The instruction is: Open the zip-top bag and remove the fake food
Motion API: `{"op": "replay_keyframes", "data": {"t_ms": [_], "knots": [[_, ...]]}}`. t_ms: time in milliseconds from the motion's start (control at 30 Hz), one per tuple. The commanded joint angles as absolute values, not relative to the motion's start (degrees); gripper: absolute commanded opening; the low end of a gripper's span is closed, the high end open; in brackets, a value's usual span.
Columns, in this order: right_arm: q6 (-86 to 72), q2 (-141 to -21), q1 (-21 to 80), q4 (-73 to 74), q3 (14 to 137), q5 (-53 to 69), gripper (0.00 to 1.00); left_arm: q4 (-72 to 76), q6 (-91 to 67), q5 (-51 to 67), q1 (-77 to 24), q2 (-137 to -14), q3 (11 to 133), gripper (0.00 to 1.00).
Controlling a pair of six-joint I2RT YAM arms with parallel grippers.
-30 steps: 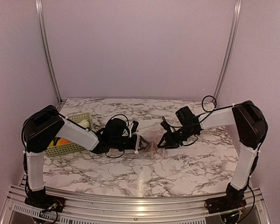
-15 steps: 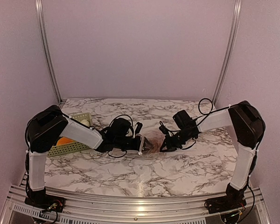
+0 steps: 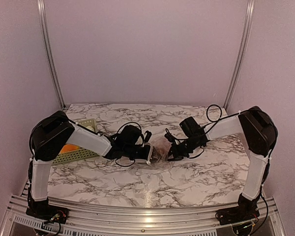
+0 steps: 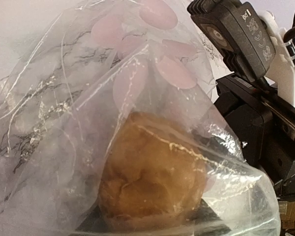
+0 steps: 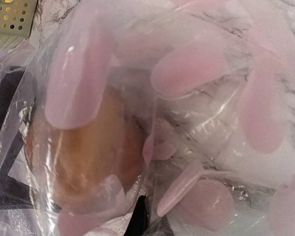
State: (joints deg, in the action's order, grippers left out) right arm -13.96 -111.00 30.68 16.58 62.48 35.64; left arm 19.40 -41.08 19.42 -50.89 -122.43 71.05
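Observation:
The zip-top bag point(image 3: 161, 149) is clear crinkly plastic with pink patches, held up between my two grippers at the table's middle. It fills the left wrist view point(image 4: 88, 98) and the right wrist view point(image 5: 211, 123). A brown piece of fake food point(image 4: 152, 172) sits inside it and also shows in the right wrist view point(image 5: 88, 147). My left gripper point(image 3: 149, 153) grips the brown piece through the bag, its dark fingers mostly hidden behind plastic on either side of the brown piece. My right gripper point(image 3: 171, 152) is shut on the bag's right end; only a dark finger sliver point(image 5: 140, 219) shows.
A pale green plastic basket point(image 3: 74, 156) stands at the left behind my left arm, with yellow and orange pieces point(image 3: 69, 147) in it; its corner shows in the right wrist view point(image 5: 10, 14). My right arm's wrist camera point(image 4: 236, 34) is close to the left gripper.
Both grippers have moved slightly down toward the table. The bag between them is still bunched up.

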Motion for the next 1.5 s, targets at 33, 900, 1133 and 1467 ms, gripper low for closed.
{"op": "replay_keyframes", "data": {"t_ms": [33,900,1133,1467], "knots": [[-16.2,-107.9,28.4,15.5,57.6,34.9,0.0,21.5,-42.2,18.6,-49.6,-114.7,62.5,0.33],[-17.6,-103.0,19.8,14.4,52.0,33.6,0.0,26.4,-47.4,25.4,-45.3,-81.7,37.6,0.36],[-18.4,-100.6,18.5,13.8,51.4,34.5,0.0,7.4,-52.5,8.9,-33.9,-63.5,33.6,0.37],[-17.9,-99.6,18.5,13.4,51.6,35.9,0.0,-22.1,-49.0,0.8,-8.1,-55.9,41.0,0.43]]}}
